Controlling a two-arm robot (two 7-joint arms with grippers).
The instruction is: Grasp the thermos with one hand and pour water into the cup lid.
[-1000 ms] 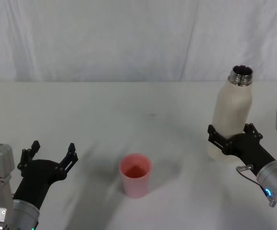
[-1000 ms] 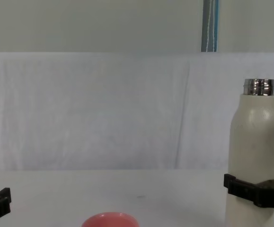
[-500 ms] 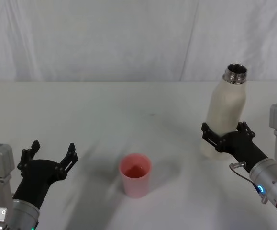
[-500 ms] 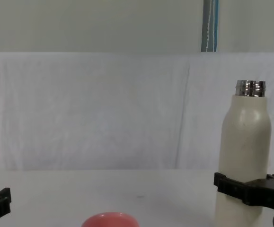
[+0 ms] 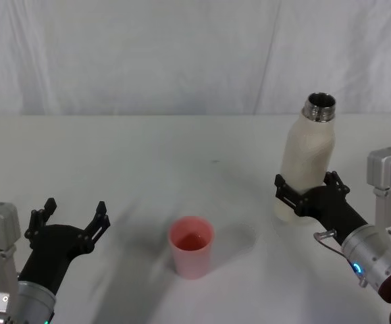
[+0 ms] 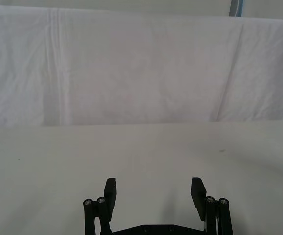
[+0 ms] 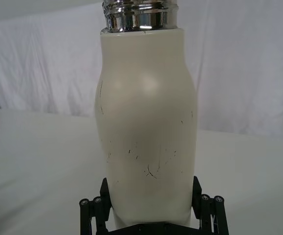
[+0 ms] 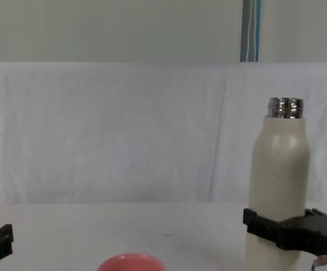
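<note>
This looks like a staged robot test space in a lab, not a home. A plain white surface (image 5: 148, 155) carries the things, and a creased white cloth backdrop (image 5: 148, 54) hangs right behind the surface, with a bare pale wall (image 8: 107, 28) above the backdrop.

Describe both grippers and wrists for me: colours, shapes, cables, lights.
Both match. The left gripper and right gripper are matte black, with blocky flat-padded fingers on small linkage arms with silver pivot pins. Each sits on a tapered black body joined to a silver-grey cylindrical wrist, beside a pale grey boxy bracket. The right wrist carries a thin looped wire and a small blue light; the left shows a greenish one.
</note>
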